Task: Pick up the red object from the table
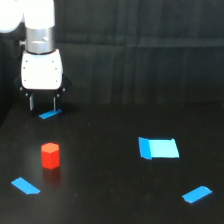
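A single white xArm6 arm (35,30) hangs over the far corner of the black surface (110,175) at the exterior view's left, its gripper (42,104) poised above the surface with the 2 dark fingers (31,102) parted and holding nothing.

The red object (50,155), a stubby faceted block, stands upright on the surface nearer the camera than the gripper and slightly toward the exterior view's right of it, apart from the fingers, with bare black surface on every side of it.

A short blue tape strip (49,114) lies just below the fingers, between the gripper and the block. A 2nd blue strip (25,186) lies near the block, toward the front at the exterior view's left. The light-blue rectangle (159,148) sits well apart toward the exterior view's right, and another blue strip (196,194) lies in front of it near the front right corner. All 4 tape pieces lie flat. A dark backdrop (150,50) closes off the far edge of the surface.
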Motion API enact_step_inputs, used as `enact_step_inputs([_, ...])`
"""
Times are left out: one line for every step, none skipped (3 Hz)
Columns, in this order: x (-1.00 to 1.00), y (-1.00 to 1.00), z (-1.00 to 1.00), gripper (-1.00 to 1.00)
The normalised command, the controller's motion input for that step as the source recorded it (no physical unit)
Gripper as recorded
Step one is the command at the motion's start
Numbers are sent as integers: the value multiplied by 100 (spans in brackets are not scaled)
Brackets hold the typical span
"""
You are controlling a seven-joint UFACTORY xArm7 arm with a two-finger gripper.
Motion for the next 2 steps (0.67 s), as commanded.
enact_step_inputs([-30,12,14,97])
enact_step_inputs([-7,-46,-28,100])
